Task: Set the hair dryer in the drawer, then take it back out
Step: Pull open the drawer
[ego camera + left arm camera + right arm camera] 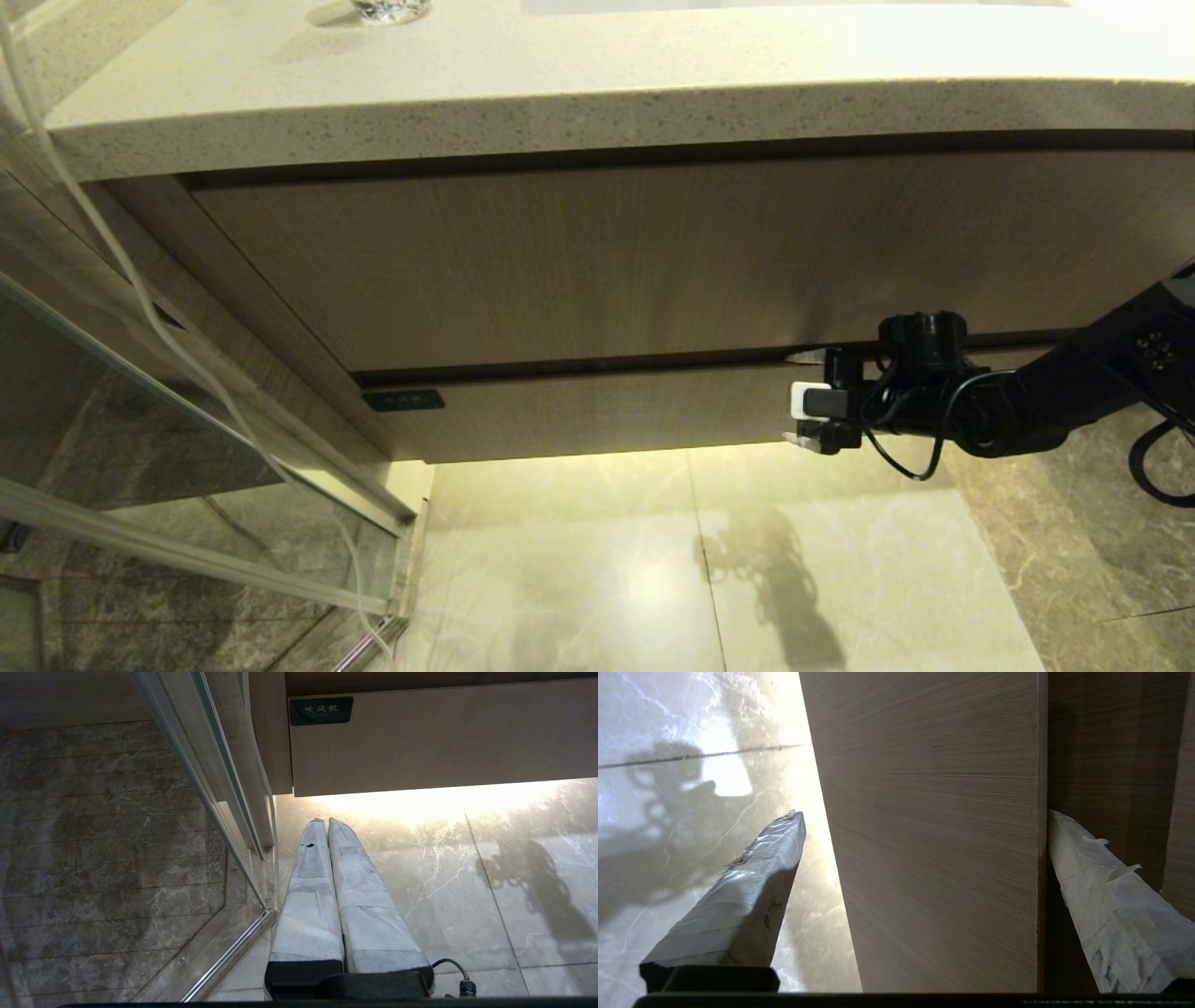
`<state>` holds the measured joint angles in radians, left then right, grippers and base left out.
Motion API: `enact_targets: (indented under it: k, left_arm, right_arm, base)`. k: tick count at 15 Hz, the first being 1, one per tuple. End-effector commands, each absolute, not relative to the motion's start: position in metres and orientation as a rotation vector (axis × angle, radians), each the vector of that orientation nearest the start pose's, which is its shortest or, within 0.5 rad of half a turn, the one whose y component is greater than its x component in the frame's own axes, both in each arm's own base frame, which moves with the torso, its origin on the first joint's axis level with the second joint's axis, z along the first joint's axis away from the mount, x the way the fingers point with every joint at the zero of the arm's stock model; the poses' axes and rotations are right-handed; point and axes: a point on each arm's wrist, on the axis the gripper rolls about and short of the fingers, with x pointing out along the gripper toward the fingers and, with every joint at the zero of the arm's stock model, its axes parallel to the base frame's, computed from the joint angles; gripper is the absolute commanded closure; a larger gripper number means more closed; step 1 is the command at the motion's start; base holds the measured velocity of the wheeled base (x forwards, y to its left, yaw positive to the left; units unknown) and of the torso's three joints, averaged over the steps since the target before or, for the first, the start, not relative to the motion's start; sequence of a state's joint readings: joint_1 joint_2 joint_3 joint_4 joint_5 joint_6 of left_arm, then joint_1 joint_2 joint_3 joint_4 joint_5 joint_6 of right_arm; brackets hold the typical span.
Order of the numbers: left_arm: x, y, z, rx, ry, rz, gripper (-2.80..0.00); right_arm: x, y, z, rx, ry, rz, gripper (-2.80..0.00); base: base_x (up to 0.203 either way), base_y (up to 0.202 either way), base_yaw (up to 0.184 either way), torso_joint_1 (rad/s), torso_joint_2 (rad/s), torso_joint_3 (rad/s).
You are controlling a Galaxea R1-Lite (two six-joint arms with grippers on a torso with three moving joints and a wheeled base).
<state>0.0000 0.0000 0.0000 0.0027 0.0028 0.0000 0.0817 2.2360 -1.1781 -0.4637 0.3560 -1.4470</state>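
Left gripper point(327, 823) hangs low over the floor point(467, 882), fingers pressed together on nothing. Moving right, the drawer point(597, 411) sits pushed in under the counter point(597, 103); right gripper point(805, 399) spreads wide, straddling its front strip. Hair dryer nowhere visible

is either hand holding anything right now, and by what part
Nothing is held. The right hand stands open astride the narrow light-wood drawer front, not closed on it; the left hand is shut and empty.
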Motion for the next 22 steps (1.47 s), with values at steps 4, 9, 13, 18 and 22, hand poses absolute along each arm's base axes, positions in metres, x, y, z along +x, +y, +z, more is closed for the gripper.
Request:
enact_targets:
  k: [4,9,13,18,22]
  left_arm:
    - [-0.023,0.000,0.075,0.000,0.003,0.003,0.00]
    - [-0.023,0.000,0.075,0.000,0.003,0.005,0.00]
    - [-0.023,0.000,0.075,0.000,0.003,0.003,0.00]
    - [-0.023,0.000,0.075,0.000,0.003,0.005,0.00]
    - [-0.023,0.000,0.075,0.000,0.002,0.003,0.00]
  right_arm:
    - [0.412,0.041,0.069,-1.310,0.195,0.786,-2.80]
    - [0.404,0.040,0.075,-1.312,0.223,0.782,-2.80]
    - [0.390,0.039,0.087,-1.315,0.265,0.782,-2.80]
    - [0.372,0.037,0.106,-1.325,0.277,0.761,-2.80]
    - [0.319,0.032,0.172,-1.340,0.260,0.736,-2.80]
  base:
    - [0.000,0.000,0.000,0.000,0.00,0.000]
    - [0.000,0.000,0.000,0.000,0.00,0.000]
    - [0.000,0.000,0.000,0.000,0.00,0.000]
    - [0.000,0.000,0.000,0.000,0.00,0.000]
    - [0.000,0.000,0.000,0.000,0.00,0.000]
